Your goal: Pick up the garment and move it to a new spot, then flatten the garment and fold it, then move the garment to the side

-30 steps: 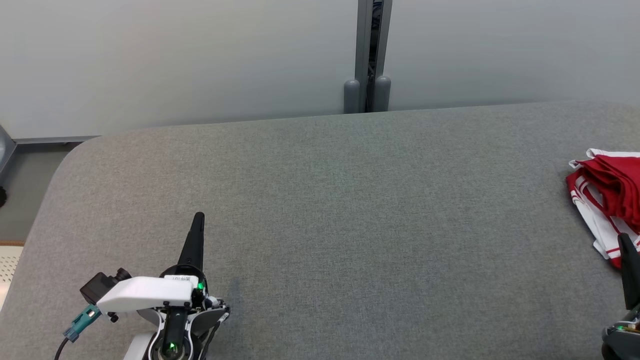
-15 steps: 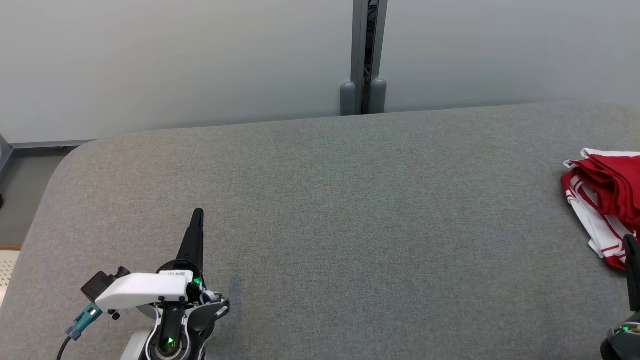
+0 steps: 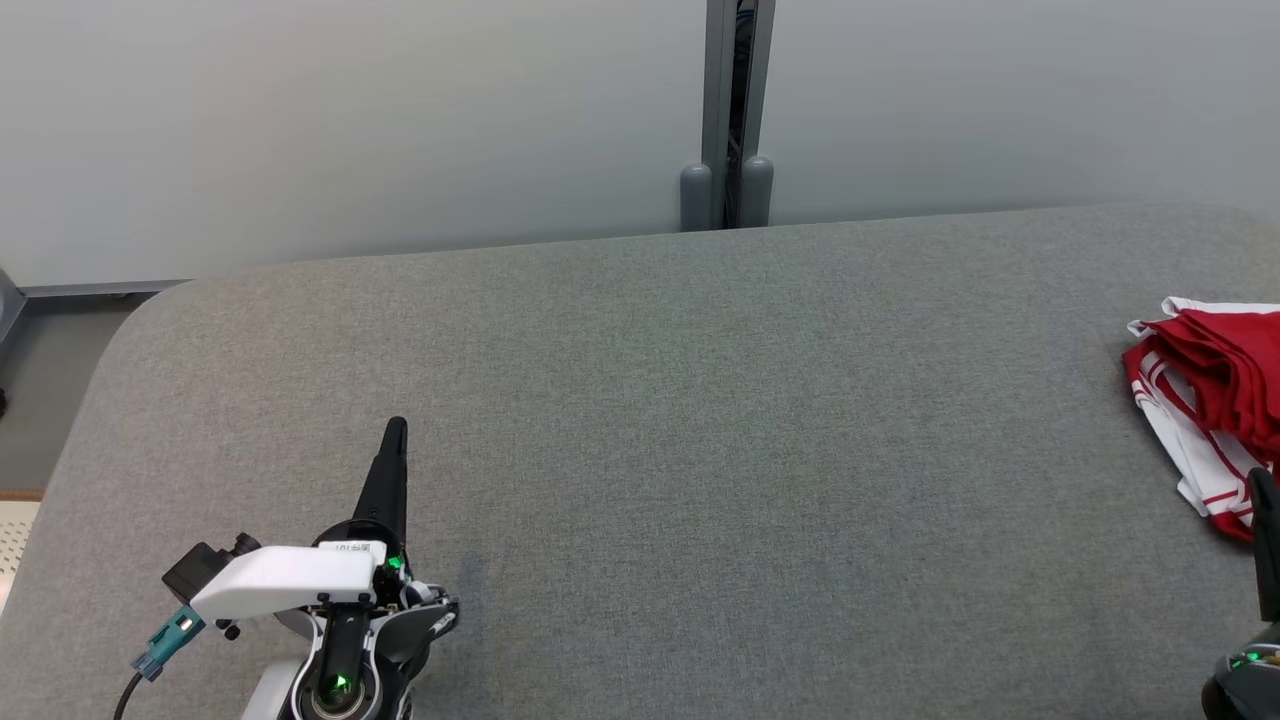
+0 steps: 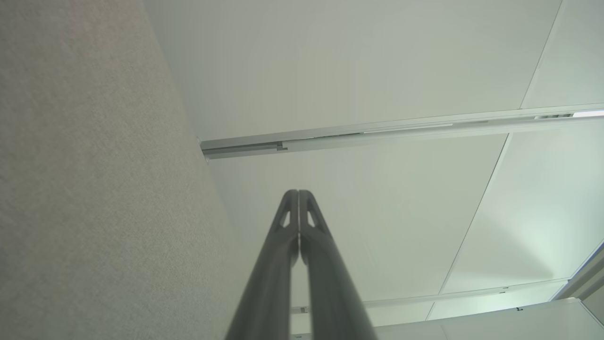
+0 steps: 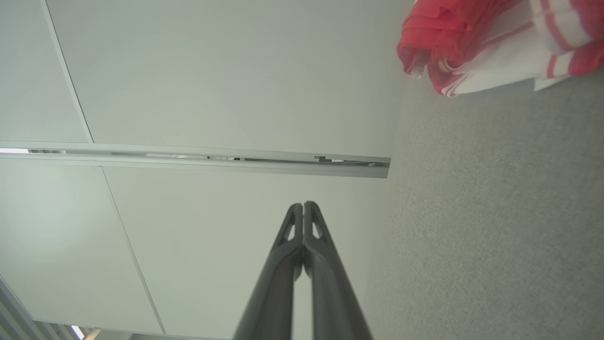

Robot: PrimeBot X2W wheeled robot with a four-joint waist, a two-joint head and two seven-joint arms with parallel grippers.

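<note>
- Grey cloth-covered table point(image 3: 640, 400): broad, running from the near edge back to the pale wall panels point(image 3: 350, 120).
- Red-and-white striped garment point(image 3: 1210, 400): on the table at its far right, cut off by the edge of the head view and close to the right arm. A compact, layered bundle, with red layers lying over white cloth with red stripes.
- Step in hand: not settled by this scene. Fits a bundled garment waiting at the side to be picked up, and equally a folded one already set aside. No next move to be named from this alone.
- Long axis, as far as visible: near-to-far along the table's right side, slightly slanted. Stacked edges of the layers turned toward the table's middle. Full length hidden past the frame, so a judgement only.
- Left jaws, lower left of the head view, over bare table: long dark fingers point(image 4: 278, 264) pressed together, nothing between them, well apart from the garment.
- Right jaws, lower right of the head view: fingers point(image 5: 283, 278) likewise pressed together and empty, just beside the garment's near end, contact not evident.
</note>
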